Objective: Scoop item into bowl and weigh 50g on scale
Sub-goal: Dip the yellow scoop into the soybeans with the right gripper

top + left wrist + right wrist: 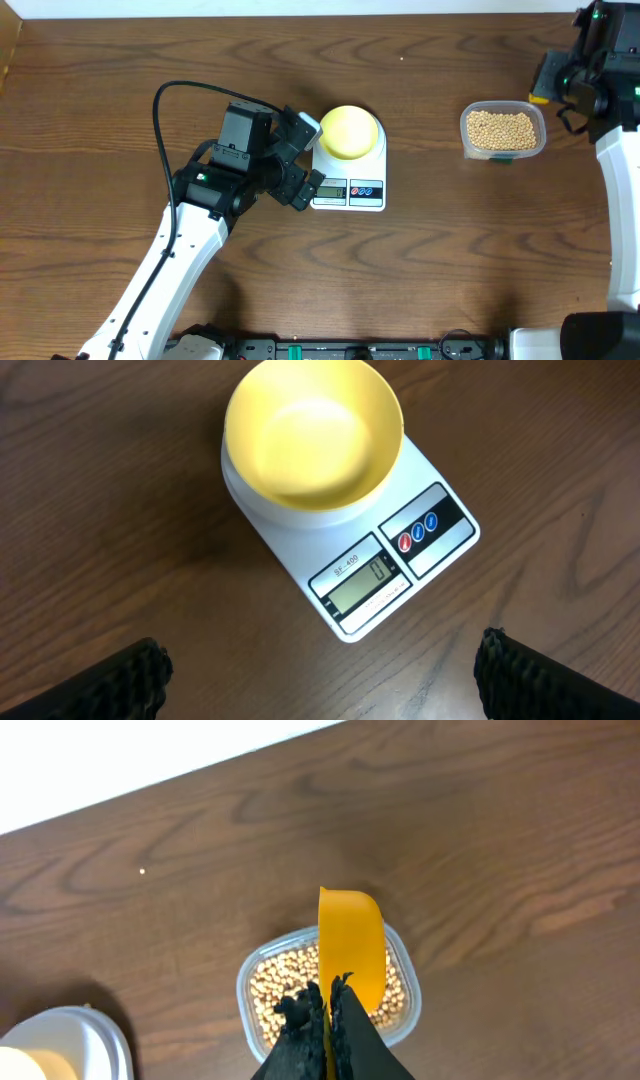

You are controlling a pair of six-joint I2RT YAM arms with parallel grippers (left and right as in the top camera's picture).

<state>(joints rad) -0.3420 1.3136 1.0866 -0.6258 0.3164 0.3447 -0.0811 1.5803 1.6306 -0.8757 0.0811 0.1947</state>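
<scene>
The pale yellow-green bowl [349, 130] stands empty on the white scale [349, 180]; both show in the left wrist view, bowl [313, 435], scale [390, 565], display reading 0. The tan beans [502, 127] fill a clear container [503, 148], also in the right wrist view [270, 990]. My left gripper [301, 165] is open and empty just left of the scale, its fingers [320, 680] wide apart above bare table. My right gripper [328, 1005] is shut on a yellow scoop [350, 945] held above the bean container; in the overhead view it sits at the far right [560, 85].
The wooden table [120, 110] ends at a white strip along the back [120, 760]. A black cable [160, 110] loops from the left arm. The right arm's white links [625, 200] run down the right side.
</scene>
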